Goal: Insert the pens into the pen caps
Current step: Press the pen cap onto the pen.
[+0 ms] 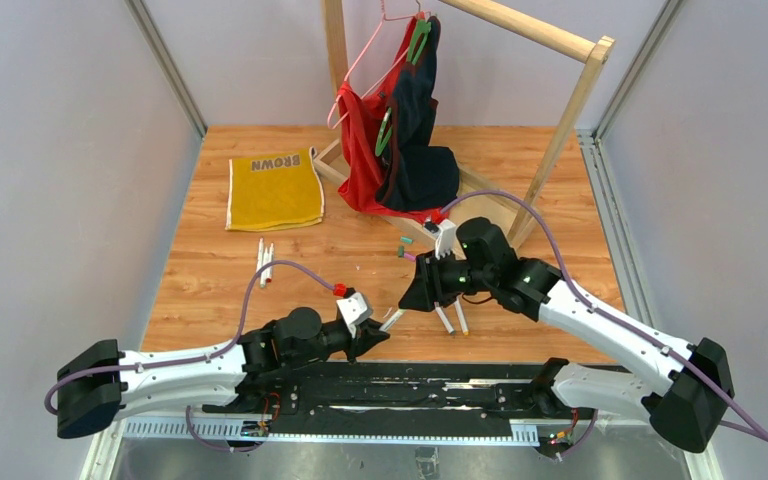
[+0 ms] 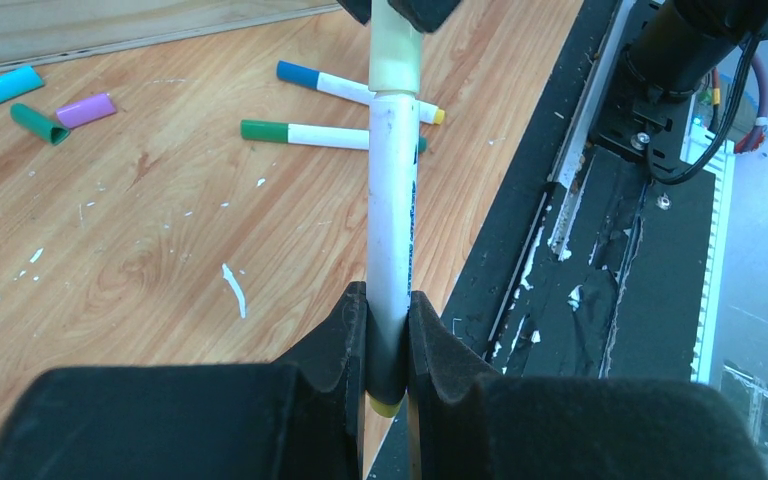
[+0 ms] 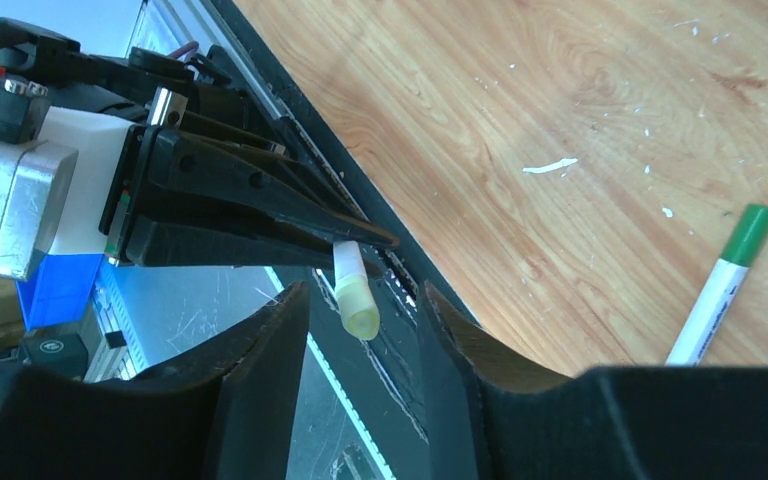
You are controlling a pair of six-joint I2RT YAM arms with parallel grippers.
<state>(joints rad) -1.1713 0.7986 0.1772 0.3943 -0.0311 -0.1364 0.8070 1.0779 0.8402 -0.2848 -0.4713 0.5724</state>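
Near the 6 o'clock edge of the tabletop [image 1: 210, 300], the left gripper [image 2: 388, 385] is clamped tight on the yellow-tipped end of a white pen [image 2: 392, 220], held above the wood and pointing toward 1 o'clock in the overhead view. The far end of it carries a pale yellow cap [image 2: 395, 62], which sits in the gap of the right gripper [image 3: 362, 305]; that gripper's fingers stand apart, clear of the cap. At 4 o'clock from the right gripper lie a blue-ended pen [image 2: 355, 88] and a green-ended pen [image 2: 310, 133]. A light blue cap [image 2: 12, 84], a green cap [image 2: 40, 123] and a purple cap [image 2: 87, 109] lie loose at its 12 o'clock.
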